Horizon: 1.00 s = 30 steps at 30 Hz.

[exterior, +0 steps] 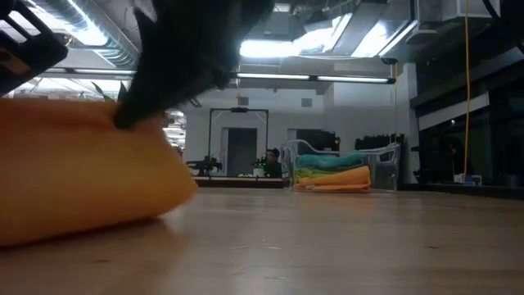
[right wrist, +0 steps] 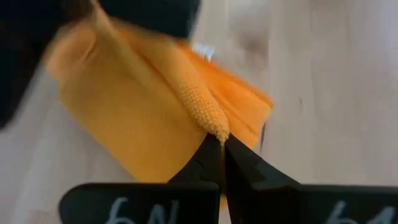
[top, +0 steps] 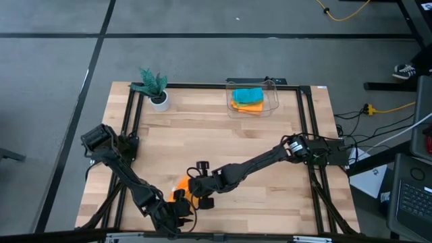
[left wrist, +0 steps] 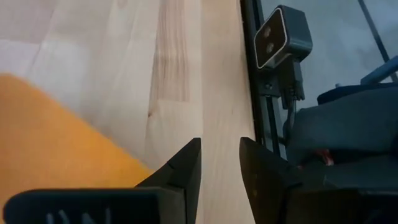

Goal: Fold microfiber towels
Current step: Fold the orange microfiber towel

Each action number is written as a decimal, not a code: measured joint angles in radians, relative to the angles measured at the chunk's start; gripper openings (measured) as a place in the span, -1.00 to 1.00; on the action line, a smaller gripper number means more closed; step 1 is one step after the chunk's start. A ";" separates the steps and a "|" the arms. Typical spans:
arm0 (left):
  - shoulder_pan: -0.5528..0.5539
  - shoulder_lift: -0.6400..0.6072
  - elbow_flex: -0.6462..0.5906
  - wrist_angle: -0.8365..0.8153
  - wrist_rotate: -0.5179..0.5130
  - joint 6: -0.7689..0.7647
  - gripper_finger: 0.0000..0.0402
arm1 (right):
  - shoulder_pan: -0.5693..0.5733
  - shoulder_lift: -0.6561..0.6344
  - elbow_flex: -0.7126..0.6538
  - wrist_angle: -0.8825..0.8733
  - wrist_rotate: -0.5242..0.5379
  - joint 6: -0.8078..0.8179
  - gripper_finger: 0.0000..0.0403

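Currently the orange towel (top: 183, 183) lies bunched at the near edge of the table (top: 223, 135), left of centre, with both grippers on or beside it. The right gripper (right wrist: 222, 144) is pinched shut on a raised fold of that towel; in its wrist view the cloth runs away from the fingertips as a ridge, so the held edge is the towel's near-right side and the bulk lies beyond and to the left of the jaws.

The left gripper (left wrist: 219, 163) sits at the near side of the towel, jaws parted a narrow gap with bare wood between them, holding nothing. In the left wrist view the orange cloth lies off to one side of its fingers, not between them. Looks like it needs to shift sideways toward the cloth before it can take a corner.

Long axis of the bundle is hard to call; it looks roughly diagonal, near-left to far-right.

Both arms cross close together over the towel, so arm-to-arm clearance is my main worry. Otherwise the space around is open wood.

Far side: a clear bin (top: 253, 100) holds folded towels (exterior: 332, 174), teal over green over orange. A small plant (top: 154, 86) stands far-left. Both well apart from the work.
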 joint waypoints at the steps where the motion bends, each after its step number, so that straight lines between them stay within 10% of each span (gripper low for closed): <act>1: 0.000 0.000 0.000 -0.005 -0.003 0.000 -0.50 | 0.000 -0.001 0.005 0.006 0.001 -0.006 -0.98; 24: 0.000 0.056 0.001 -0.163 -0.015 -0.080 -0.50 | -0.064 0.117 -0.003 0.207 0.006 -0.123 -0.98; 30: 0.001 0.057 0.001 -0.167 -0.013 -0.082 -0.50 | -0.064 0.116 0.002 0.199 0.021 -0.133 -0.65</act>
